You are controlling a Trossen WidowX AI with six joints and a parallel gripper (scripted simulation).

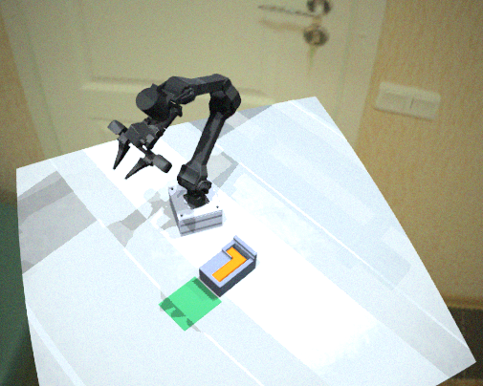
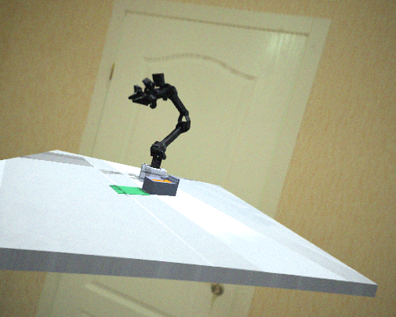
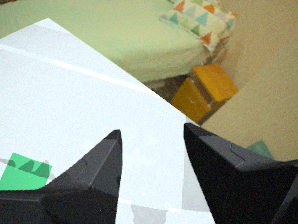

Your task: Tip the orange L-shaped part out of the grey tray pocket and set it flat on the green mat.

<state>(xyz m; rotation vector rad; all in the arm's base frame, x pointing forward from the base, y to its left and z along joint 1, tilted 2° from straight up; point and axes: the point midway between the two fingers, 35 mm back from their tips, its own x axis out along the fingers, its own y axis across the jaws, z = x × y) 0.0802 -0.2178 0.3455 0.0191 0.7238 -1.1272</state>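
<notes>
We note the orange L-shaped part flush in the grey tray, green mat adjoining. Tool high above, half-parted, empty. Part likely rigid, light; pinch its straight end once tipped.
</notes>
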